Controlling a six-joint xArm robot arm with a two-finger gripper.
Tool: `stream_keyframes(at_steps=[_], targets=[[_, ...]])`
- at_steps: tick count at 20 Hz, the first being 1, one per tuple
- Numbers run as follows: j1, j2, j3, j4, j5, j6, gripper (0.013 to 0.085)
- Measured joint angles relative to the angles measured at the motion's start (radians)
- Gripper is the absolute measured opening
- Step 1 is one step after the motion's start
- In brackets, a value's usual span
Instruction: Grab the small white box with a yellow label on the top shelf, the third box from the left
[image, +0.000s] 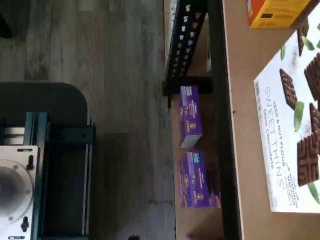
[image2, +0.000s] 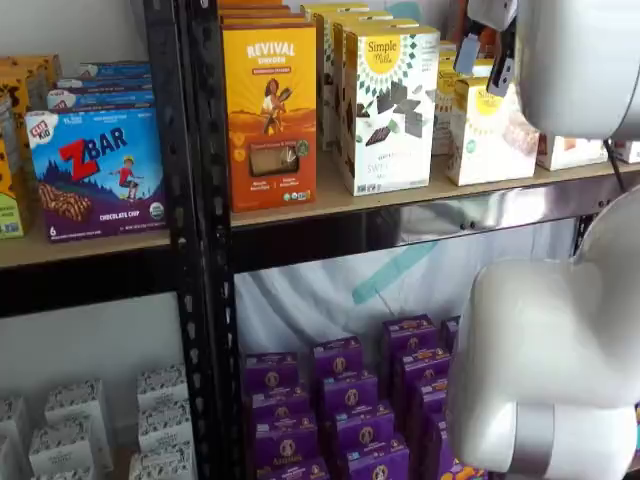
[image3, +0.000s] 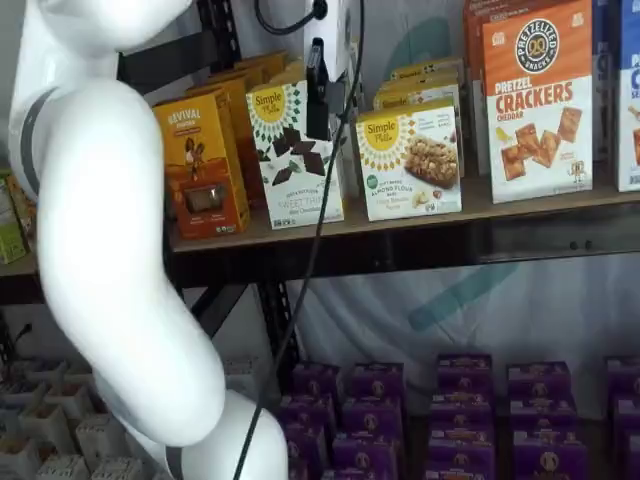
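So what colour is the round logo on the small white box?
Yellow, on the small white box; clearest in a shelf view.

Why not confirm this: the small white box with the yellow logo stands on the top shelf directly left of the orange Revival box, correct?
Wrong side and neighbour. In a shelf view the small white box stands on the top shelf right of the taller white Sweet Thins box; the orange Revival box is further left.

orange revival box (image2: 269, 110) at shelf's left end, tall choc-thins box (image2: 388, 108) beside it; purple boxes (image2: 345, 405) on lower shelf.
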Motion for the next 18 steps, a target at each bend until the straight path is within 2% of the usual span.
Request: stream_keyframes(at_steps=[2, 7, 18], targets=[[0.008, 0.022, -0.028, -0.019, 0.022, 0.001, 0.0850], [-0.002, 0.044, -0.052, -0.005, 0.028, -0.002, 0.0850], [-0.043, 0.072, -0.038, 0.042, -0.083, -0.038, 0.0850]])
